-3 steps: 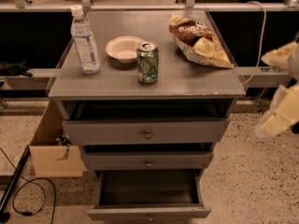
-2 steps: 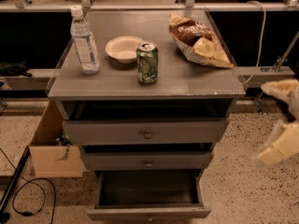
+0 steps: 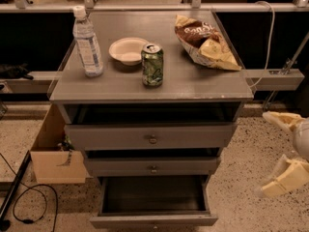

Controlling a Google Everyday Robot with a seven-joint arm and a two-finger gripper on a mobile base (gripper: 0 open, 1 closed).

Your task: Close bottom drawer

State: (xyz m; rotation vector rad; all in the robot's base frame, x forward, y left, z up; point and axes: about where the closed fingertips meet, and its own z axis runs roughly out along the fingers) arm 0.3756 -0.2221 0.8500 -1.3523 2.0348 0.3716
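End effector (image 3: 268,153) has lowered, right of bottom drawer (image 3: 153,220).

Dim, warm-tinted light falls from above, leaving the top of the grey table (image 3: 193,86) evenly lit, with a soft sheen toward its far edge. The soda can (image 3: 152,65) and paper bowl (image 3: 128,50) throw only short, faint shadows at their bases. Deep shadow fills the gap under the tabletop and the box of the open bottom drawer (image 3: 152,197). At the right edge, low beside the table, the end effector (image 3: 270,153) shows pale and bright against the speckled floor (image 3: 227,211), its fingers spread apart.
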